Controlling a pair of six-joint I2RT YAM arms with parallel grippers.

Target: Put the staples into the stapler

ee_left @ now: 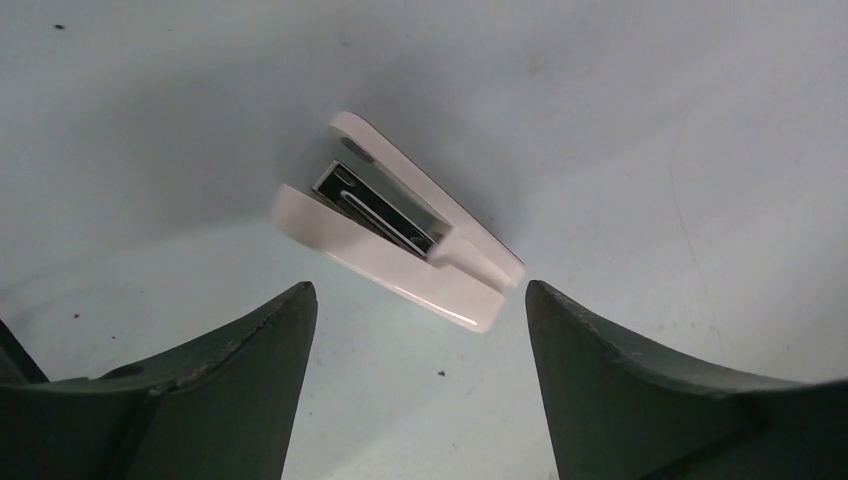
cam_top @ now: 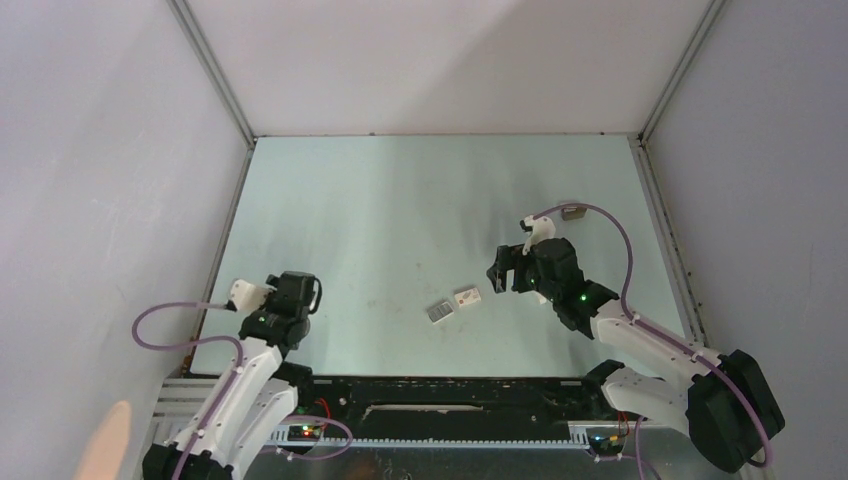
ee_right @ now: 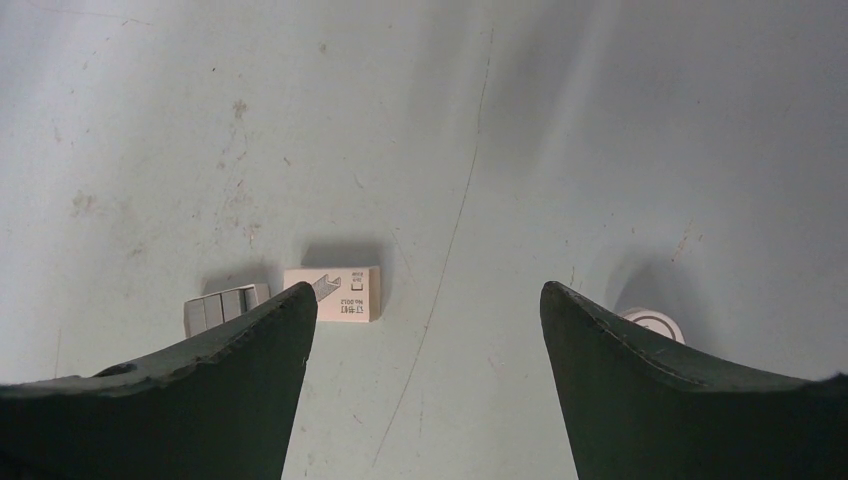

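The stapler (ee_left: 400,225), white with its top swung open and the metal channel showing, lies on the table just beyond my left gripper's (ee_left: 418,290) open fingertips. That gripper holds nothing. In the top view the left gripper (cam_top: 293,290) hangs over the near left of the table and hides the stapler. The staples (ee_right: 222,308), a small flat grey block, lie beside their white printed box (ee_right: 335,293) at mid-table. They also show in the top view (cam_top: 438,311), with the box (cam_top: 466,297) to their right. My right gripper (ee_right: 428,290) is open and empty, right of the box in the top view (cam_top: 502,270).
A small round white thing (ee_right: 655,322) lies partly hidden behind my right gripper's right finger. White walls with metal rails (cam_top: 222,95) enclose the pale green table (cam_top: 400,200) on three sides. A purple cable (cam_top: 610,225) loops above the right arm.
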